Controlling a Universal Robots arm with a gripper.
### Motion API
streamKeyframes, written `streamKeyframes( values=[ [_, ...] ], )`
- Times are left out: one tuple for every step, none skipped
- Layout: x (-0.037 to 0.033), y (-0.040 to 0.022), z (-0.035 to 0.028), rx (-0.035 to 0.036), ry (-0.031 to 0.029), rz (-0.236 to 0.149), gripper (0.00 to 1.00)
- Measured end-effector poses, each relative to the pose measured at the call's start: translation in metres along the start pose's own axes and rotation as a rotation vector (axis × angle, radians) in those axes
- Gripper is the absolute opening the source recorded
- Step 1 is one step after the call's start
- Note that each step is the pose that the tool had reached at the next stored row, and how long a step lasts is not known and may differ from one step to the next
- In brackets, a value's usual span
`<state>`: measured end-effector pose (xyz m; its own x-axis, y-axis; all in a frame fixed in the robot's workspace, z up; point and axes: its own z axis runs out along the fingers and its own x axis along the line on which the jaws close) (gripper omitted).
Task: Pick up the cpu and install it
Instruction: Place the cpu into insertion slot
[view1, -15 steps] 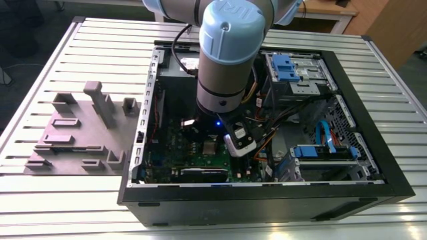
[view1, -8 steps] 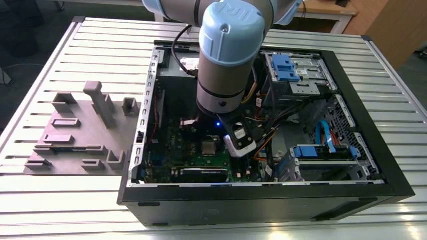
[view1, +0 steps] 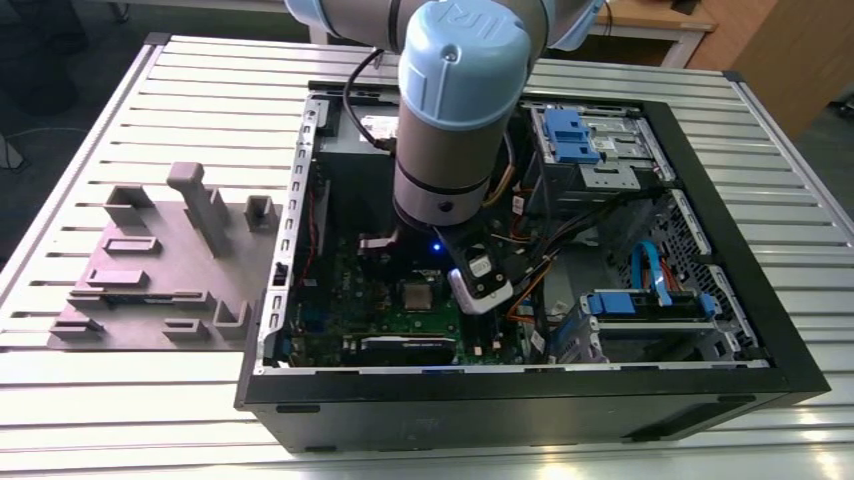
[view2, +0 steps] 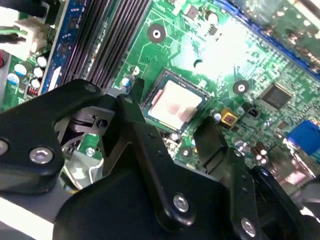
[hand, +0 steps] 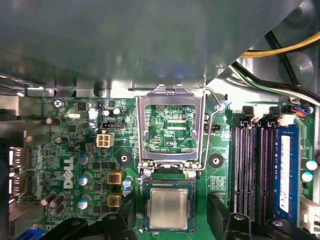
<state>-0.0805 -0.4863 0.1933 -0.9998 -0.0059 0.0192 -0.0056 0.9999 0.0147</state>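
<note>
Cpu (hand: 169, 209) is sitting in socket (hand: 145, 200); jaws are hanging wide apart, empty, flanking it; clamp frame (hand: 141, 130) is standing open.

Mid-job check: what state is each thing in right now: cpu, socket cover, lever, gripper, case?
cpu: seated flat, not gripped.
socket cover: flipped open, off the cpu.
lever: released, not latched.
gripper: open, one finger on each side of the cpu.
case: on its side, side panel off.
</note>
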Motion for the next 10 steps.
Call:
streamKeyframes(
  values=[
    [0.0000,0.0000,-0.0024,0.0000,-0.0001,0.000,0.67],
    [0.0001,0.0001,-0.0044,0.0000,-0.0001,0.000,0.67],
    [0.0001,0.0001,-0.0064,0.0000,-0.0001,0.000,0.67],
    [0.0001,0.0001,-0.0084,-0.0001,-0.0002,0.000,0.67],
    [0.0001,0.0002,-0.0105,0.0000,-0.0001,0.000,0.67],
    [0.0002,0.0002,-0.0128,0.0001,-0.0001,0.000,0.67],
    [0.0002,0.0002,-0.0150,0.0000,-0.0001,0.000,0.67],
    [0.0002,0.0003,-0.0163,0.0001,-0.0001,0.000,0.67],
    [0.0002,0.0003,-0.0162,-0.0002,-0.0002,0.000,0.67],
    [0.0002,0.0003,-0.0162,-0.0002,-0.0002,0.000,0.67]
  ],
)
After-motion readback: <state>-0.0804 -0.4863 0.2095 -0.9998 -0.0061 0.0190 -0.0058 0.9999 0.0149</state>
